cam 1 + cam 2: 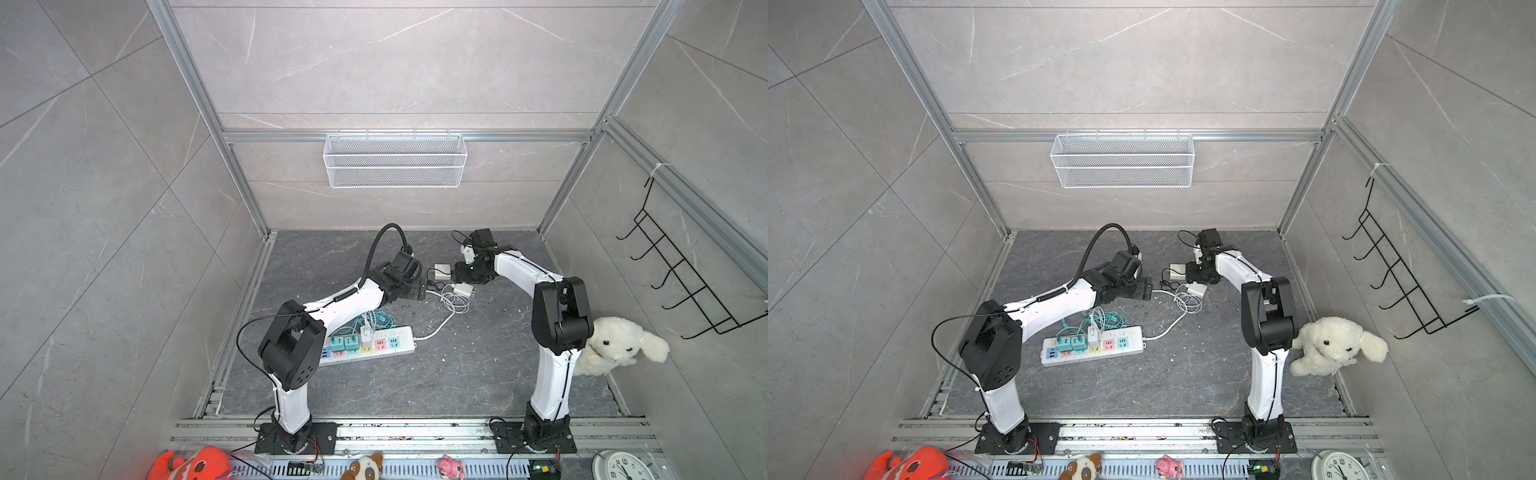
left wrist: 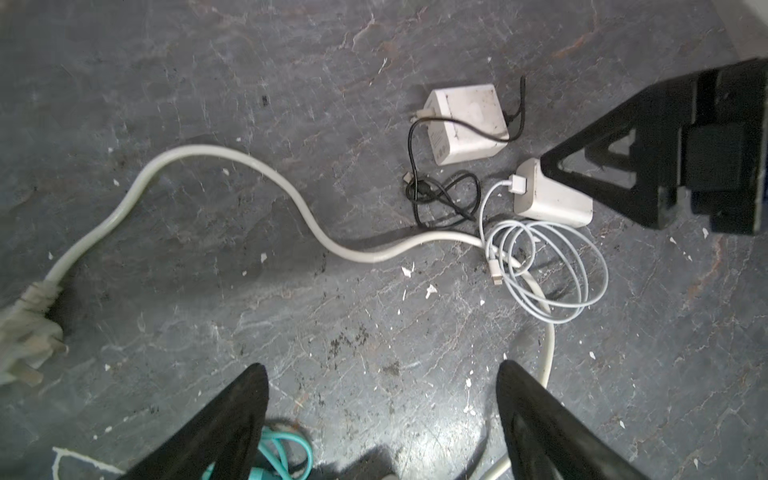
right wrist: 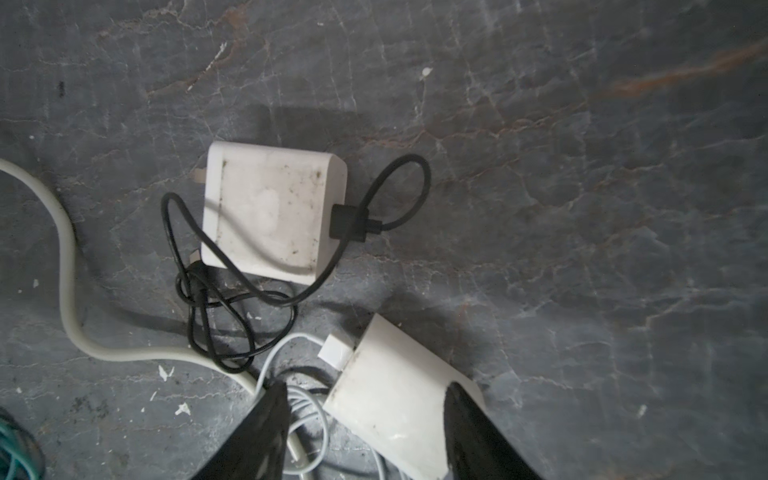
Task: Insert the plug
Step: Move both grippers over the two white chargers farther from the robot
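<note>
Two white chargers [image 3: 270, 212], one power strip [image 1: 405, 349]; left jaws agape and empty, right jaws parted astride one charger [image 3: 386, 395].

Grey tile walls [image 1: 395, 62] w/ dark stone floor [image 1: 415, 386].

A robotics lab test cell, dressed up as a corner of a home. An aluminium frame [image 1: 203, 108] carries stone-look wall panels [image 1: 395, 62] around a dark marbled table [image 1: 457, 374]. Two white-and-black arms, left arm [image 1: 353, 299] and right arm [image 1: 552, 374], are bolted to a metal rail [image 1: 415, 432] along the lower edge, with bare circuit boards [image 1: 542, 468] and loose wiring below. The domestic props: a wire basket [image 1: 395, 160] at upper centre, a hook rack [image 1: 685, 266] at right, a power strip [image 1: 374, 345], a plush dog [image 1: 619, 345], and a clock [image 1: 623, 465] at lower right.
</note>
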Robot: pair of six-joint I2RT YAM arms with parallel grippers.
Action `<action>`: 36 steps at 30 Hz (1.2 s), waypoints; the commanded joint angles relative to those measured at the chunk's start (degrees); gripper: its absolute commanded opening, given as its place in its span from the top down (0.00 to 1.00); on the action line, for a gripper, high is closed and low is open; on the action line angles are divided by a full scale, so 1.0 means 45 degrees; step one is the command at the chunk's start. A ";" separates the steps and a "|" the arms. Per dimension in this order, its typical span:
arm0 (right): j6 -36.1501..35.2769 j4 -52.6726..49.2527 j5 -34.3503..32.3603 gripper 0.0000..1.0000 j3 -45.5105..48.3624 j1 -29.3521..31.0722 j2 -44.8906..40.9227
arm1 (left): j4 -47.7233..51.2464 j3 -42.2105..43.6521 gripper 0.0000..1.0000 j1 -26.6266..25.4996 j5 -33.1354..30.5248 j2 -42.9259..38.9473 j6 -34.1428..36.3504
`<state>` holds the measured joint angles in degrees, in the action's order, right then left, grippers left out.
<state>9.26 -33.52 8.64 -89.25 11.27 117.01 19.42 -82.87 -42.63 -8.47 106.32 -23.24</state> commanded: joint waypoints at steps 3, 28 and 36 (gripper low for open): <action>0.1477 0.0762 0.0704 0.39 0.0011 -0.0047 0.0060 | -0.0365 -0.2313 0.12 0.0251 0.1008 0.1651 0.2636; 0.5310 0.4547 0.3360 0.40 0.3140 -0.2410 -0.1821 | -0.0244 -0.9039 0.08 0.1326 0.5654 0.7970 0.7557; 0.6351 0.5451 0.3907 0.42 0.0933 -0.2350 0.0603 | -0.1385 -0.6464 0.08 0.1326 0.5297 0.6362 0.7261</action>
<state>35.07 -11.53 24.40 -81.14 0.27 115.37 14.94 -114.43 -36.97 15.20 140.33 9.04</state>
